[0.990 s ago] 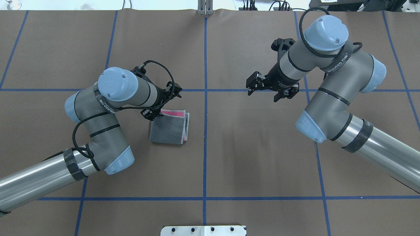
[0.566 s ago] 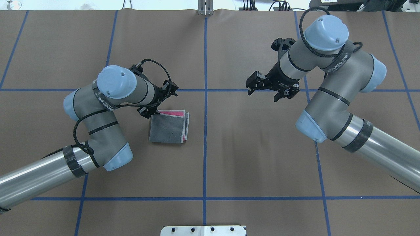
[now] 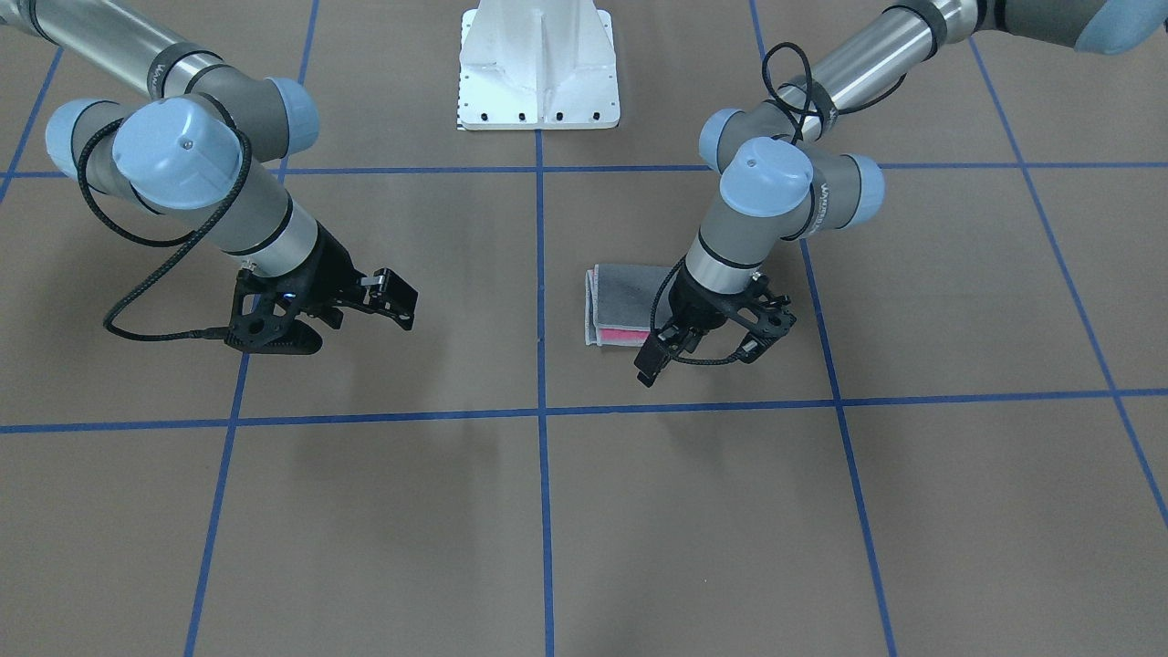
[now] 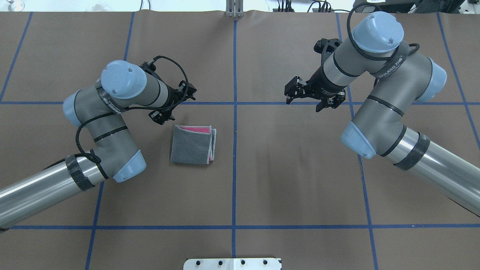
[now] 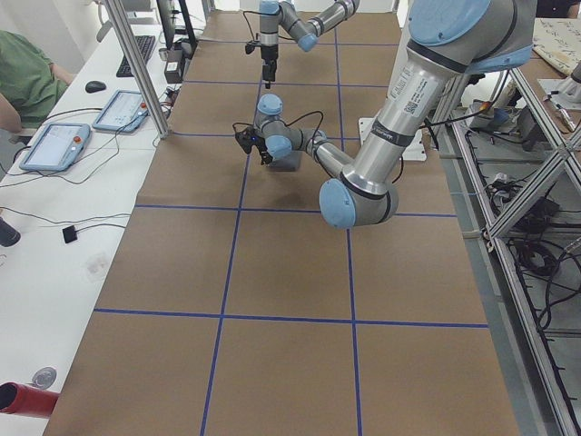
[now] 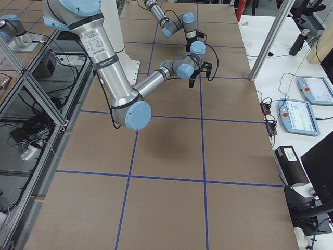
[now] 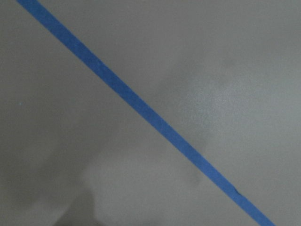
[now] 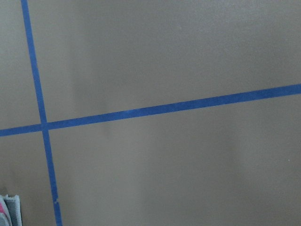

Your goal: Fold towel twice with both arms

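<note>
The towel (image 4: 192,145) lies flat on the brown table, folded into a small rectangle with its dark grey face up and pink showing along its far and right edges. It also shows in the front-facing view (image 3: 622,297), and a corner of it shows in the right wrist view (image 8: 8,212). My left gripper (image 4: 174,105) is open and empty, just beyond the towel's far-left corner and not touching it (image 3: 710,351). My right gripper (image 4: 305,102) is open and empty, well to the right of the towel (image 3: 360,310).
Blue tape lines (image 4: 234,112) mark a grid on the brown table cover. The white pedestal (image 3: 537,64) stands at the robot's side of the table. A side bench with tablets (image 5: 54,141) and a metal post (image 5: 136,64) lie beyond the far edge.
My left gripper has come off the towel's far-left corner and moved level, farther away and to the left. The towel stays folded in place. My right gripper has shifted slightly farther away.
</note>
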`<state>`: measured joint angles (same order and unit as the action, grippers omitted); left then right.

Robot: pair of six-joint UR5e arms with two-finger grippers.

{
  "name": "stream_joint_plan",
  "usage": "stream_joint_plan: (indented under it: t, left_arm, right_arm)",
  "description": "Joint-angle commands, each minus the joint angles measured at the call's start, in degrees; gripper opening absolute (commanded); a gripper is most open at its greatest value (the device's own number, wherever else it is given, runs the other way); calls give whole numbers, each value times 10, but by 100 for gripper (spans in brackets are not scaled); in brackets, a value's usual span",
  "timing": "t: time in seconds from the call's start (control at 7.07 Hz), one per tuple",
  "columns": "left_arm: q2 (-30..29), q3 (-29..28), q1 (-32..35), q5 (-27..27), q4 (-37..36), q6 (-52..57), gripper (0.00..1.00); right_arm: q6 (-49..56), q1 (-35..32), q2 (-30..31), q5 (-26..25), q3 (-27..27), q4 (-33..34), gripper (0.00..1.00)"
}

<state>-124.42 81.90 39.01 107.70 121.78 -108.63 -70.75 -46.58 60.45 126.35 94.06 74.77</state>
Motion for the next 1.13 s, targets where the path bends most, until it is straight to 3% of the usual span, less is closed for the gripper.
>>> stream_joint_plan:
  t: [0.0, 0.28, 0.57, 0.71, 0.99]
  left_arm:
    - [0, 1, 55, 55, -5, 56, 100]
    - [3, 10, 113, 71, -69, 177, 100]
    - [3, 65, 168, 66, -249, 431, 100]
    - [5, 76, 202, 66, -303, 527, 100]
    - [51, 81, 269, 81, -329, 721, 100]
  right_arm:
    - [42, -31, 1, 0, -1, 7, 100]
    - [163, -78, 2, -3, -11, 78, 100]
    - [321, -123, 2, -46, -13, 197, 100]
    - [416, -159, 3, -66, -15, 257, 100]
    - [600, -250, 34, -60, -36, 305, 100]
